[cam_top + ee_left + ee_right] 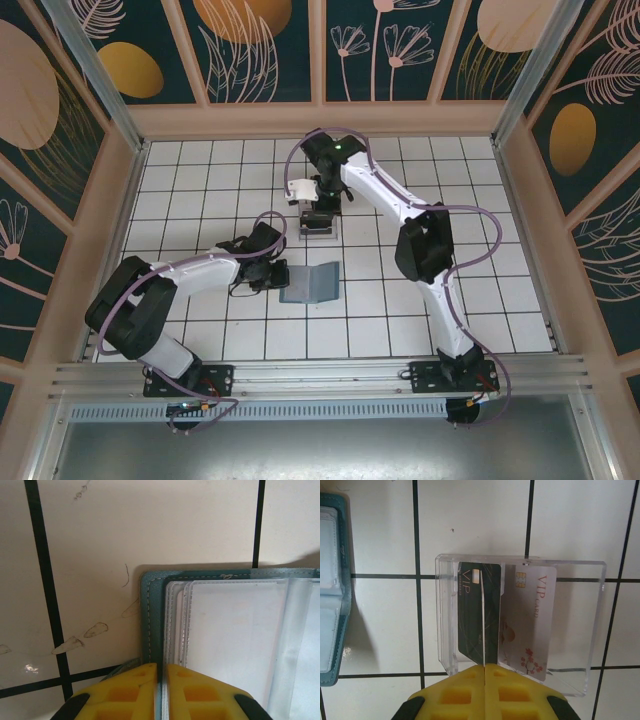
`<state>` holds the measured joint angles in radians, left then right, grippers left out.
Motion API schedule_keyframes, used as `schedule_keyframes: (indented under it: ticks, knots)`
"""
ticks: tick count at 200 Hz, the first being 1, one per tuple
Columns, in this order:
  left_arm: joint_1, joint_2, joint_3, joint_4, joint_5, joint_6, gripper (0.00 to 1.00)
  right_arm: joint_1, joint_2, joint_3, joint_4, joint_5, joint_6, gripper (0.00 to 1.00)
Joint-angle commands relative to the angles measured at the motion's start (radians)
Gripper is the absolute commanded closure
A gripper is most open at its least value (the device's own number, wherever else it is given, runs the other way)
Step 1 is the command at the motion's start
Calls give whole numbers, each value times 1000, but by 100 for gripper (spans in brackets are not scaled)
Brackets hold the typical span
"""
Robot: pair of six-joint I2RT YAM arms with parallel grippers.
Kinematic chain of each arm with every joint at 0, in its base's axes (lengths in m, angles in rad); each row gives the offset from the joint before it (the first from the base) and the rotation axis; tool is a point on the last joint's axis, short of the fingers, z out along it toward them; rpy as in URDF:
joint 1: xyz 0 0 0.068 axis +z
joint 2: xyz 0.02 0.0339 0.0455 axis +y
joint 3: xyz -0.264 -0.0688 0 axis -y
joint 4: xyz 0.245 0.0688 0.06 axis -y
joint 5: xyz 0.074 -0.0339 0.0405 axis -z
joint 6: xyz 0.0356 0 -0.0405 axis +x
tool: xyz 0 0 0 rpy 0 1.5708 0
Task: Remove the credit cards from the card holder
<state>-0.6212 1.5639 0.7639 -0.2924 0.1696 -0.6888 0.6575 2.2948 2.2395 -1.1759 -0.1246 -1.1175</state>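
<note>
Left fingers (pixel 127 692), I think, grip the slate-blue soft card holder (pixel 149 610). Right fingers (pixel 517 687) clenched above a thin dark card (pixel 470 615) and a thin white card (pixel 530 620) in a clear plastic tray (pixel 580 630).

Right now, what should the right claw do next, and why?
Probably open the right claw. It seems to pinch a thin card edge-on over the tray, where a dark card and a pale card lie. The left claw pins the holder.
</note>
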Motion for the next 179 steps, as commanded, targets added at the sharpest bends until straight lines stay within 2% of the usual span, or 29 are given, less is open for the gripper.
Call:
schedule_keyframes:
  ticks: [1, 115, 141, 179]
  knots:
    - [2, -5, 9, -33, -25, -2, 86, 7, 42, 28, -21, -21, 11, 100]
    - [3, -4, 10, -33, -25, -4, 86, 4, 97, 39, -29, -86, 13, 100]
    - [3, -4, 10, -33, -25, -4, 86, 4, 95, 38, -19, -69, 19, 89]
    - [3, -7, 8, -31, -21, -5, 86, 4, 84, 38, 16, -41, 25, 84]
